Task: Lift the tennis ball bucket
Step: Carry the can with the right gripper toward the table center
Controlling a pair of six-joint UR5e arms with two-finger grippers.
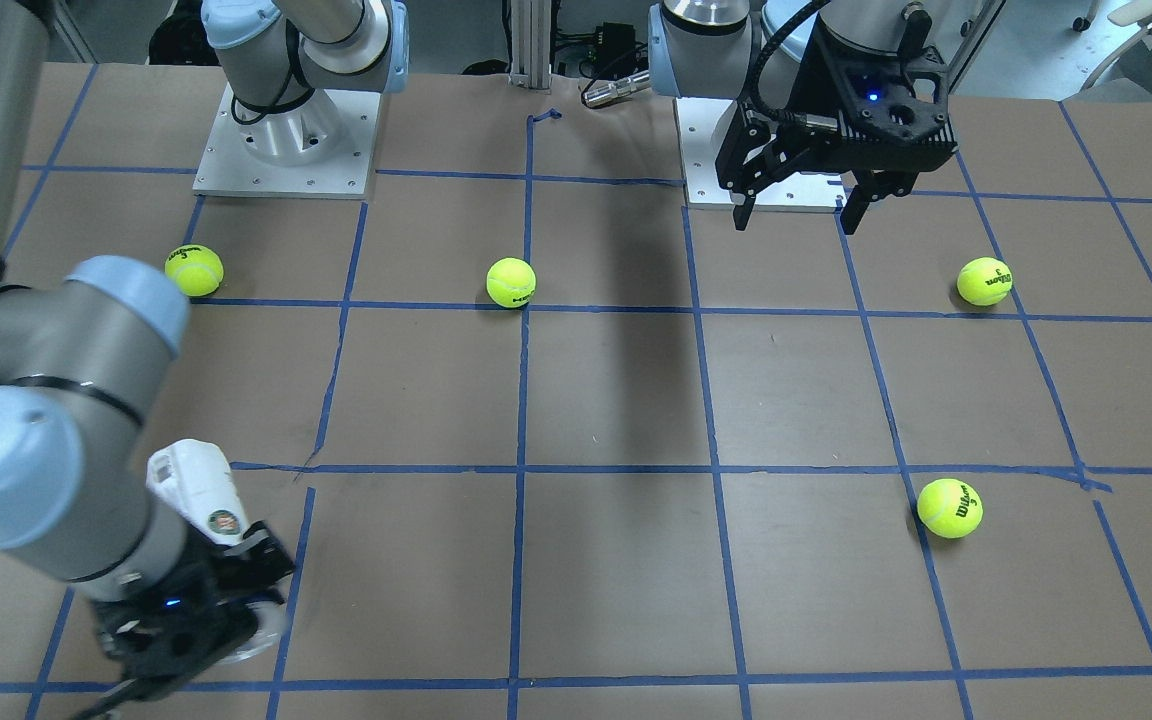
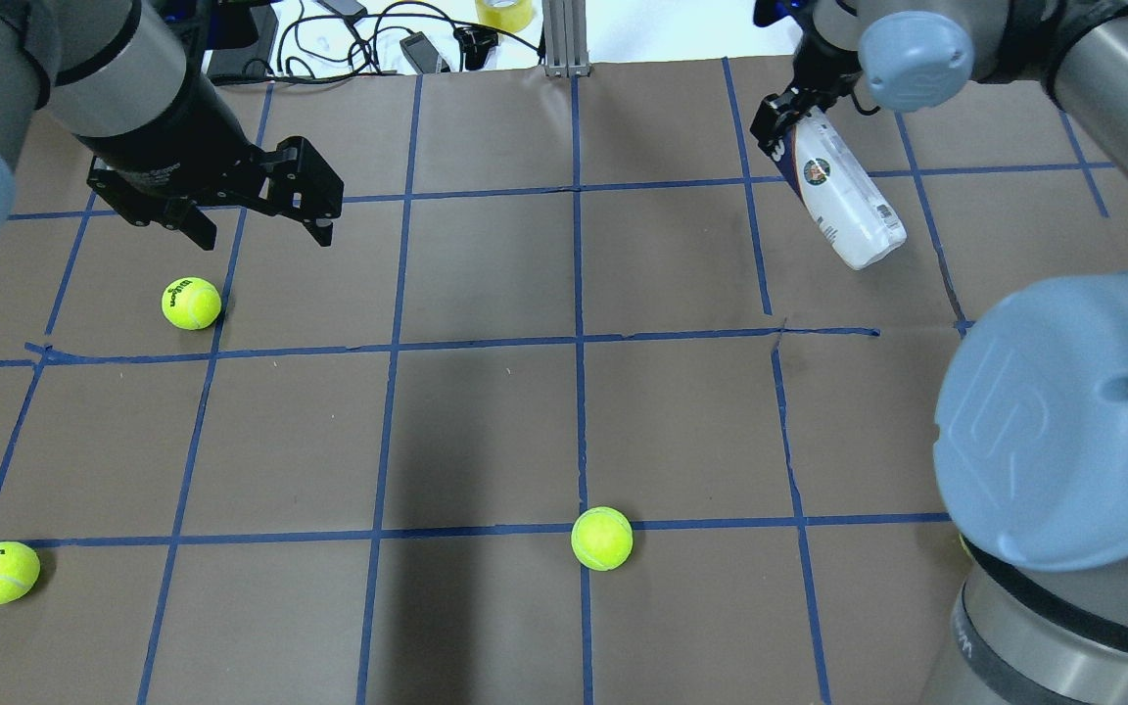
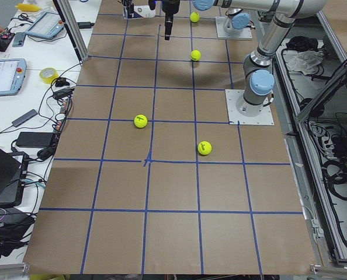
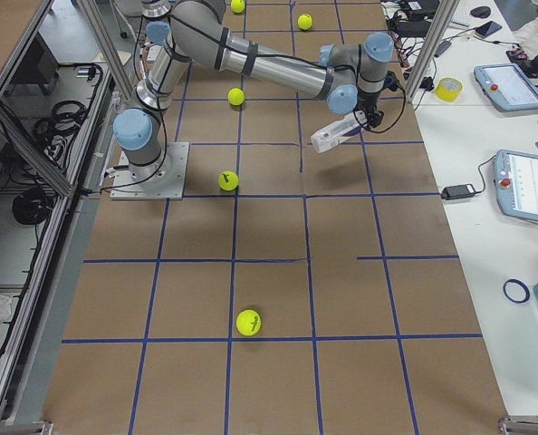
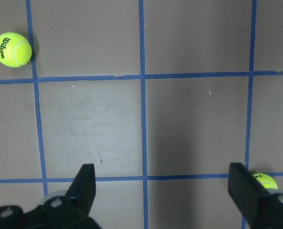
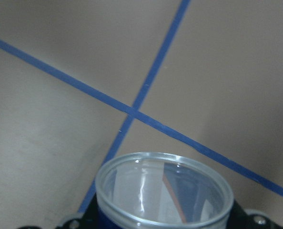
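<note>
The tennis ball bucket [image 2: 846, 196] is a slim clear can with a white and navy label. My right gripper [image 2: 781, 129] is shut on it near one end and holds it tilted above the table at the far right. It also shows in the front view [image 1: 198, 488], the right side view [image 4: 334, 135] and, as its open clear rim [image 6: 163, 192], in the right wrist view. My left gripper [image 2: 263, 235] is open and empty, hovering high over the far left of the table, and shows in the front view [image 1: 796, 222] and the left wrist view [image 5: 163, 191].
Yellow-green tennis balls lie loose on the brown, blue-taped table: one [image 2: 191, 303] near my left gripper, one [image 2: 0, 572] at the near left, one [image 2: 601, 538] near the middle. Cables and gear lie beyond the far edge.
</note>
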